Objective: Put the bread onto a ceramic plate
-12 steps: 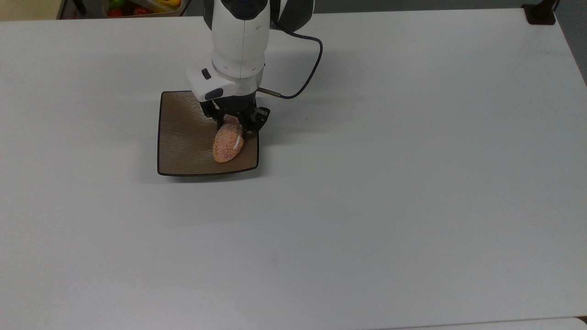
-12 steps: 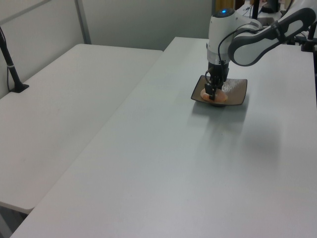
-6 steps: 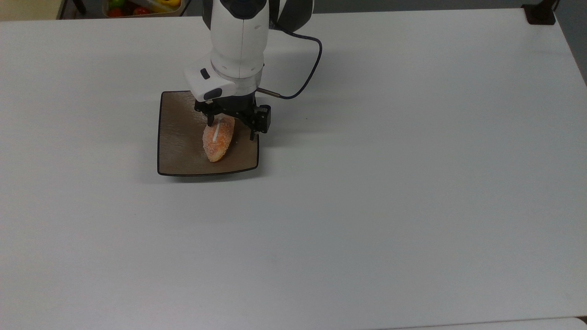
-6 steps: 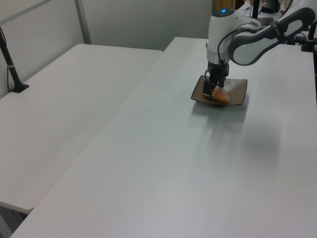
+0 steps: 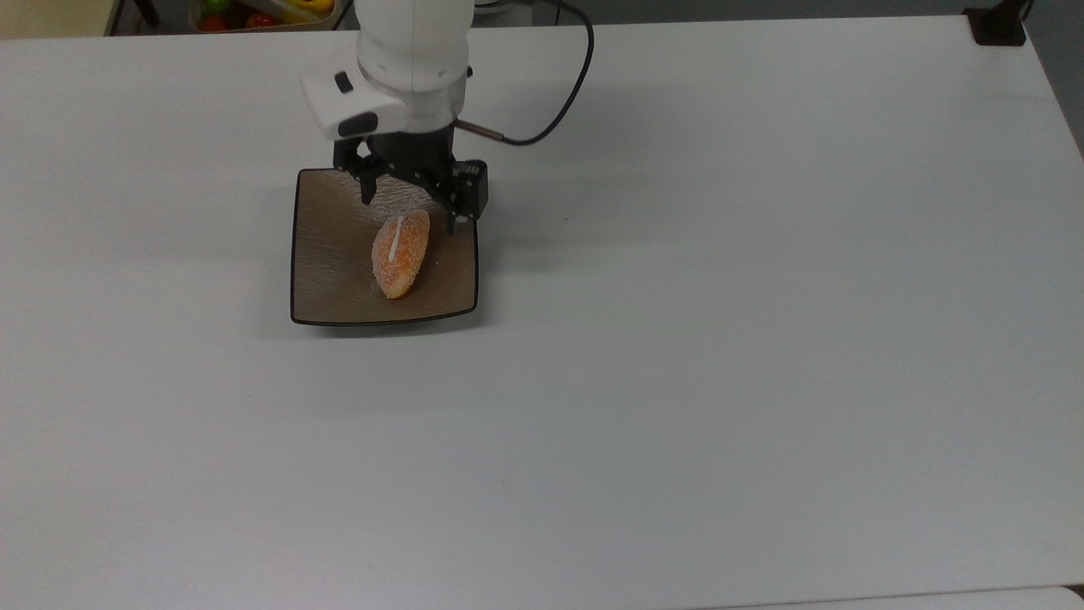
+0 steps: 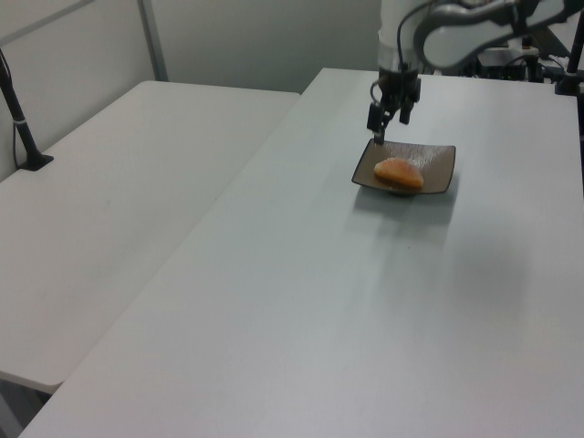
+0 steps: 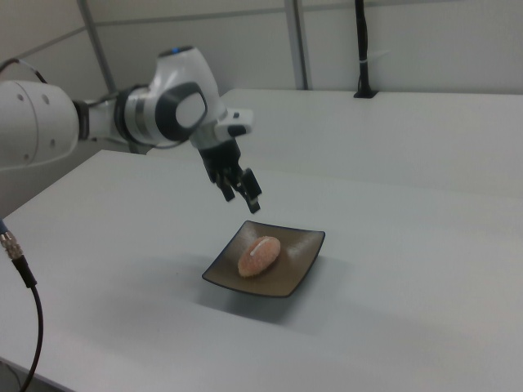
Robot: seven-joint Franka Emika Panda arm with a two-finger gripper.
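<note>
My end effector [image 5: 409, 208] hangs above the far edge of the ceramic plate [image 5: 326, 280], with its two fingers spread apart and nothing between them. In the right view it [image 7: 239, 193] is clearly up in the air, apart from everything under it.

The bread [image 5: 400, 252] lies on the plate, a little toward the top view's right, with the white stripe facing up. In the left view the bread [image 6: 399, 172] rests fully inside the rim of the plate [image 6: 437, 179], so I judge the placing as done.

The risks I see from here are small, but they exist. If I move the arm down or sideways while it is low, a finger can hit the upturned far corner of the plate and push it over the white surface [image 5: 720, 339], or tip it. The bread is oval and can roll on the glossy plate if the plate is knocked. The black cable [image 5: 569, 102] hangs beside the wrist; I think it could drag if the wrist turns much. So a straight lift seems safest to me.
</note>
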